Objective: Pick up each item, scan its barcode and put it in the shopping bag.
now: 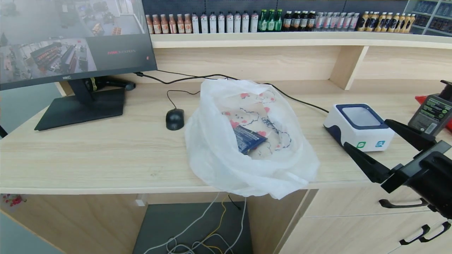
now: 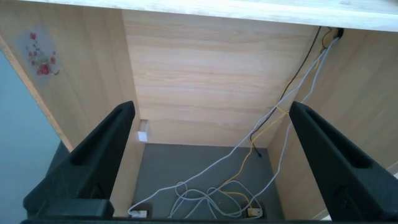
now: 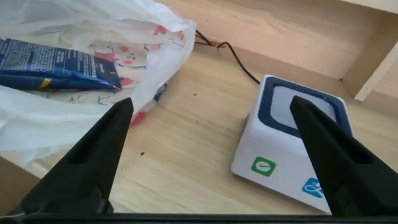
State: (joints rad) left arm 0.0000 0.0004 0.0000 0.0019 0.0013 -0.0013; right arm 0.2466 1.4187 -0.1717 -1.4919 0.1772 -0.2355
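Since one blue packet (image 1: 248,139) already lay inside the white shopping bag (image 1: 212,155) at the middle of the counter (image 1: 106,155), at least one item looked done. The bag was open, mouth up, its near side drooping over the counter's near edge. Right of the bag and apart from it sat the white-and-blue scanner (image 1: 360,127), window up, nothing over it. Far right, beyond the scanner, a dark bottle (image 1: 431,114) with a printed label sat at the frame edge; a red thing behind it was too cut off to name. The bottle looked like the next item to pick, scan and bag. Right gripper (image 1: 364,132) hung at the near right, just in front of the scanner, fingers spread wide, holding nothing. Left gripper (image 2: 211,107) was down below the counter top, also wide and empty, facing loose cables (image 2: 217,186) under the desk. Judged partway through, between items; whether more goods waited past the right edge couldn't be told. A mouse (image 1: 174,119) and monitor (image 1: 70,35) sat left.
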